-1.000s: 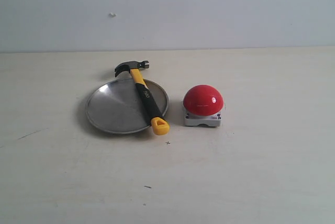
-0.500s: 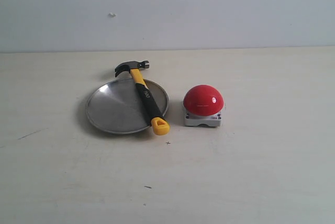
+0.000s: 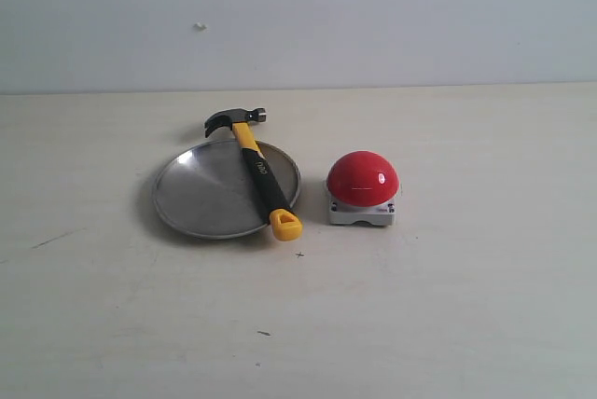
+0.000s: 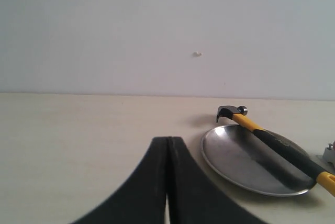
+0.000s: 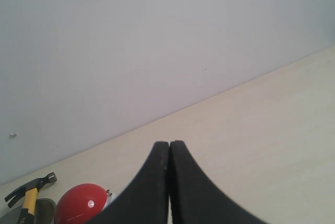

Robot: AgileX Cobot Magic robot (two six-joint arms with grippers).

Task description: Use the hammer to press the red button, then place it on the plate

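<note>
The hammer (image 3: 258,172) lies across the right side of the silver plate (image 3: 201,196), its dark head beyond the far rim and its yellow looped end over the near rim. Just right of the plate stands the red button (image 3: 362,178) on its grey base. Neither arm shows in the exterior view. My left gripper (image 4: 168,139) is shut and empty, well short of the plate (image 4: 235,158) and hammer (image 4: 272,141). My right gripper (image 5: 169,143) is also shut with nothing in it, away from the red button (image 5: 81,203) and hammer (image 5: 30,188).
The pale table (image 3: 448,306) ends at a plain light wall (image 3: 373,17) behind the objects. A few small dark marks dot the tabletop near the front.
</note>
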